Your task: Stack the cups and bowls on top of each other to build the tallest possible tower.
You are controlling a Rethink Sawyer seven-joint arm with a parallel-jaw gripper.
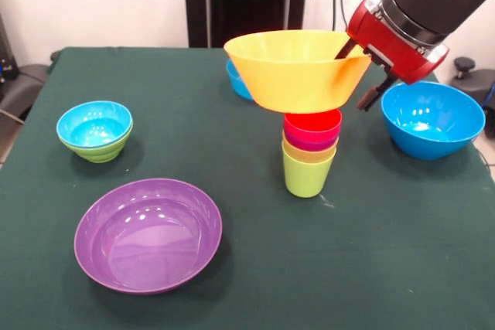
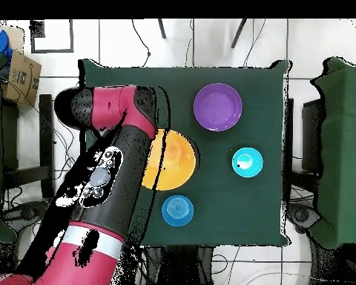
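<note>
Four cups (image 1: pixel 310 152) stand nested mid-table, and the yellow bowl (image 1: pixel 298 67) sits on top, the gripper (image 1: pixel 357 75) open at its rim. The purple bowl (image 1: pixel 148 233) and two blue bowls remain unstacked; a third blue one sits inside the green one.

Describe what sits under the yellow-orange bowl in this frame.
Under the yellow-orange bowl stands a nested stack of cups: red over yellow over lime green lowest. The overhead view shows only the bowl; it covers the cups.
</note>
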